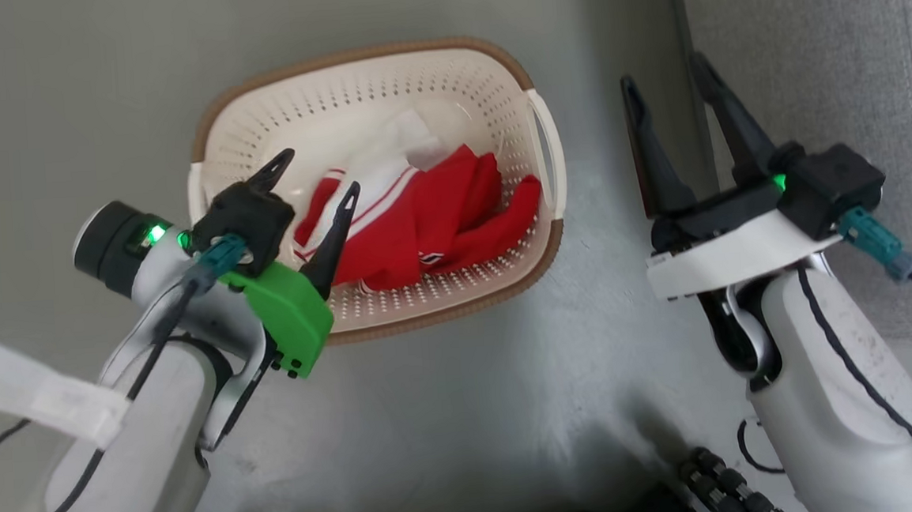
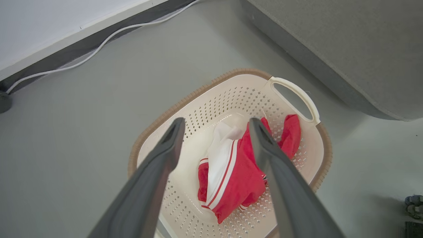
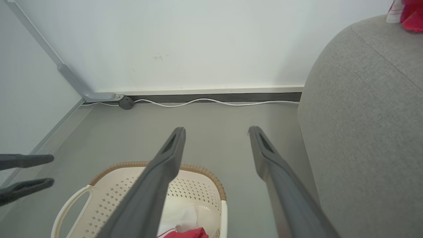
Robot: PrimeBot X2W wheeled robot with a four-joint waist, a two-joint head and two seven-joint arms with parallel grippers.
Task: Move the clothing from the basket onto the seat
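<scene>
A crumpled red garment [image 1: 430,218] with white trim lies in the basket [image 1: 364,56]. It is bunched toward the handle on the seat side, with one end reaching up the wall there. A second red piece [image 3: 409,13] lies on top of the seat [image 1: 824,67]. The basket stands on the floor [image 1: 511,379], near the seat's edge.

The left hand [image 1: 320,171] hangs above the basket's near left rim, fingers spread wide and empty, pointing down at the garment. The right hand [image 1: 663,69] is spread and empty too, over the strip of floor between basket and seat.

Likely risks:
- **Shallow pinch:** the cloth is a loose heap, so the hand may take only one fold. The rest could trail, catch the rim and drop on the floor short of the seat.
- **Deep reach:** a fingertip may jam against the solid bottom or clamp the wall, and the light basket could slide or lift.
- **Right hand:** it sits near the seat's side and could brush it when swinging.
</scene>
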